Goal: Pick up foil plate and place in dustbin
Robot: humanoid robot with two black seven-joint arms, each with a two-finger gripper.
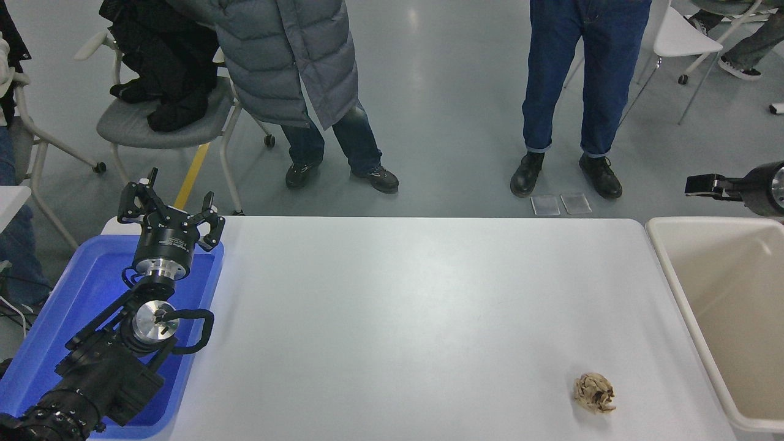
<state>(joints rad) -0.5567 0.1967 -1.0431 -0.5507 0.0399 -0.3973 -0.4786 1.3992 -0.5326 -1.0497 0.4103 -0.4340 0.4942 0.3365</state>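
Note:
The beige dustbin (pixel 692 288) stands off the table's right end, and only part of its inside shows. The foil plate is out of view. My right gripper (pixel 704 184) reaches in from the right edge, above and beyond the dustbin's far rim, seen side-on as a black tip on a round wrist. My left gripper (pixel 168 199) is parked over the far end of a blue tray, open and holding nothing.
A blue tray (pixel 43 324) lies under the left arm at the table's left edge. A crumpled brown paper ball (pixel 594 393) sits near the front right of the white table (pixel 416 318). Two people stand beyond the far edge, with chairs behind them.

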